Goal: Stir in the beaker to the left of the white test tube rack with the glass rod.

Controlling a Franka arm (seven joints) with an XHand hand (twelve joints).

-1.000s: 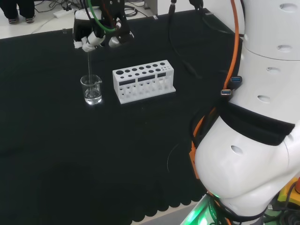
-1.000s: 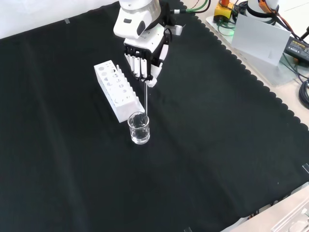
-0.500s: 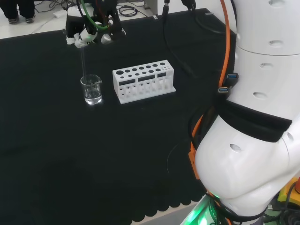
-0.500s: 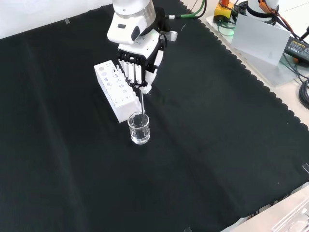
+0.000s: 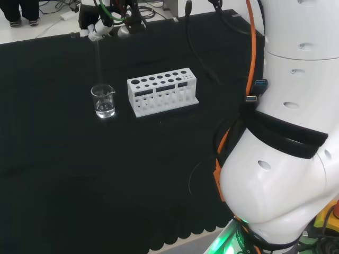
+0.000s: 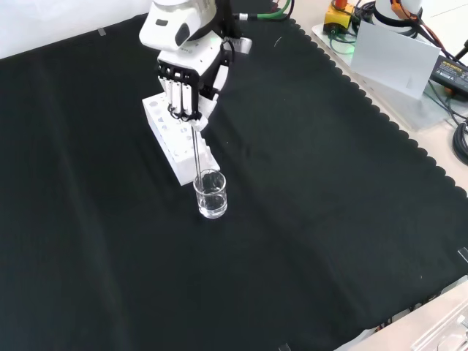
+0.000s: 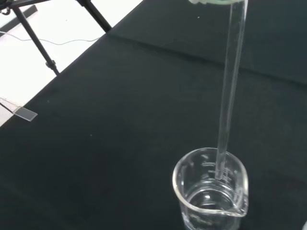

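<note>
Beaker point(image 6: 210, 194) w/ clear liquid stands just beside the end of the white rack point(image 6: 178, 136), nearer to camera in front view. Glass rod point(image 6: 197, 152) upright, its tip inside beaker. Hand point(image 6: 184, 88) above beaker, fingers curled round rod top.

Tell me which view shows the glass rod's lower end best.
The wrist view: the glass rod is close and large, its tip seen through the wall of the beaker, near the rim. In the front view the rod is a thin line below the hand. The head view shows it faintly.
</note>
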